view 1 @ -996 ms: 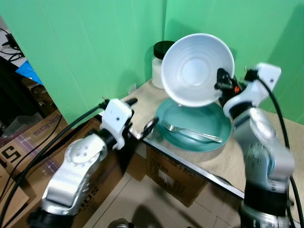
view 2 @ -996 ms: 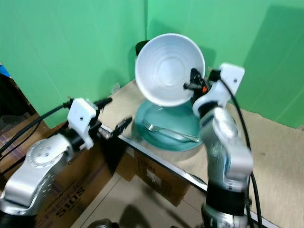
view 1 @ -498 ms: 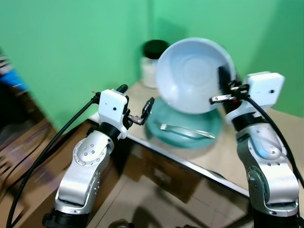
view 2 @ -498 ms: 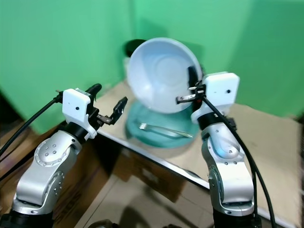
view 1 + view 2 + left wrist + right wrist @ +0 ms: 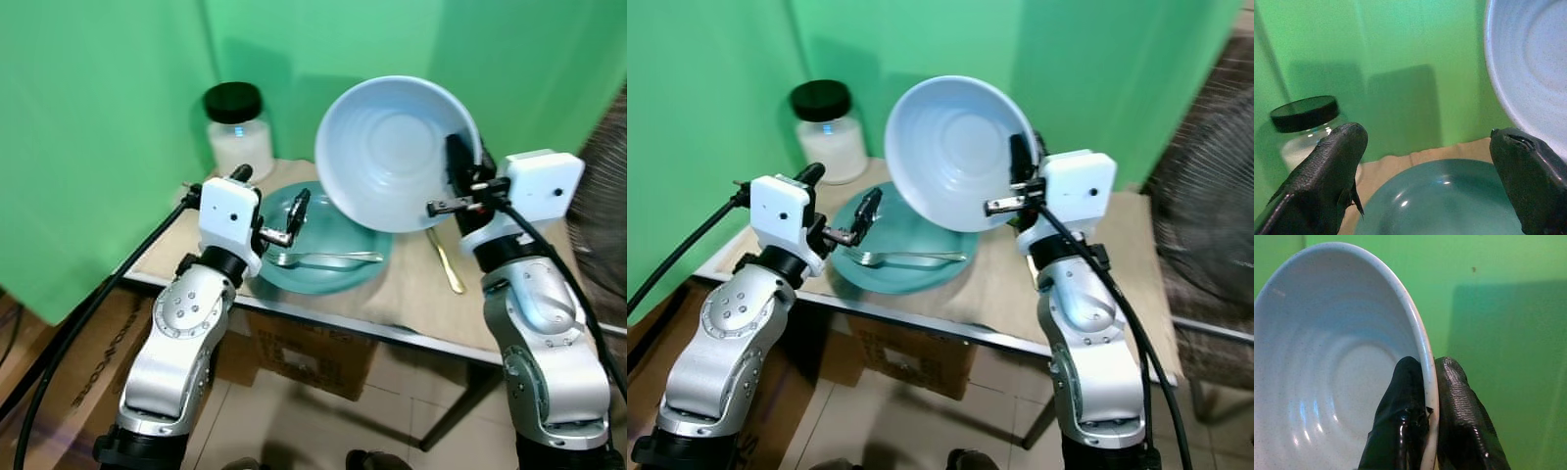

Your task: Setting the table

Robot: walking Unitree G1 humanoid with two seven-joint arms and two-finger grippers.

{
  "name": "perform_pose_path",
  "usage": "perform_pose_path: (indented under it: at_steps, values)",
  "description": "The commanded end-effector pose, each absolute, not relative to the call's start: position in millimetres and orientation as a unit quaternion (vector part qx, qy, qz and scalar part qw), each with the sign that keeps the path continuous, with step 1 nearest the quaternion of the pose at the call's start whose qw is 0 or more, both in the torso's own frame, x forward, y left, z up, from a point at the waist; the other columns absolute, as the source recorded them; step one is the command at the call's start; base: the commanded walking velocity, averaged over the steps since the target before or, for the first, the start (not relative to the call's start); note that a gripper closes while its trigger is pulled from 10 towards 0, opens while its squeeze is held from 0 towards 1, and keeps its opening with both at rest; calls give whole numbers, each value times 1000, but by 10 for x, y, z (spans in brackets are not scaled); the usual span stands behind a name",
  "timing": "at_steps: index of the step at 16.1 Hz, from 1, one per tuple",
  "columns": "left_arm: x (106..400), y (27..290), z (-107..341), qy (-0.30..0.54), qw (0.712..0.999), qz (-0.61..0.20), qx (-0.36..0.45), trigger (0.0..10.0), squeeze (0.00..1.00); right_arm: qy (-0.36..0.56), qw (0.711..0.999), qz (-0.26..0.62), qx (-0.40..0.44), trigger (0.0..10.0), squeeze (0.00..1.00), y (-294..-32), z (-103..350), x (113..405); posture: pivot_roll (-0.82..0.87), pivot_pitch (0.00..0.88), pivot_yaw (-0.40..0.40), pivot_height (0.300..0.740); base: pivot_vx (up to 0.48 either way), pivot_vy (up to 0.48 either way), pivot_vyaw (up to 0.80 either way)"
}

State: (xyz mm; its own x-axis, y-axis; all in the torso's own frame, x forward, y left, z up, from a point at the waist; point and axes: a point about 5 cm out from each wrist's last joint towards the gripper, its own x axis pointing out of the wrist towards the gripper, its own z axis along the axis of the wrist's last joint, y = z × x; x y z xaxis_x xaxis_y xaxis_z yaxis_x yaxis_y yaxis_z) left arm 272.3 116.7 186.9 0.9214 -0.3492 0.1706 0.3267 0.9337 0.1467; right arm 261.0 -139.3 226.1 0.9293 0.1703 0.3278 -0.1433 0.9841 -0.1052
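Right tool (image 5: pixel 1425 396) pinches the rim of a tilted pale blue ceramic bowl (image 5: pixel 392 152), held above the round teal plate (image 5: pixel 338 279). Left tool (image 5: pixel 269 211), fingers spread, hovers beside the plate over the bench (image 5: pixel 411 294).

Glossy speckled ceramic bowl (image 5: pixel 392 152); glossy teal plate (image 5: pixel 338 279); shiny metal fork (image 5: pixel 328 258); glass jar (image 5: pixel 238 132).

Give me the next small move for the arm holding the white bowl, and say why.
Probably carry the white bowl rightward and lower it onto bare table. The right gripper pinches its rim, holding it tilted in the air above the teal plate, where a fork already lies. A gold utensil lies beside the plate, so set it down clear of that. The left gripper hovers open near the plate.
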Motion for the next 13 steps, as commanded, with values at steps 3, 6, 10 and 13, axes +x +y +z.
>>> perform_pose_path:
  at_steps: [3,6,10,13]
  values:
    - [2739,1172,1874,-101,979,-166,61,10000,0,-205,974,88,-50,10000,0,-1375,2362,2551,5,0,43,740,0,0,-800]
    - [2756,1214,1885,-104,981,-151,56,10000,0,-205,973,90,-54,10000,0,-1377,2367,2570,5,0,39,740,0,0,-800]
    - [2735,1240,1867,-100,983,-146,57,10000,0,-201,974,94,-55,10000,0,-1362,2354,2587,13,0,25,740,0,0,-800]
    - [2726,1267,1863,-99,984,-138,55,10000,0,-198,974,99,-56,10000,0,-1354,2348,2600,16,0,17,740,0,0,-800]
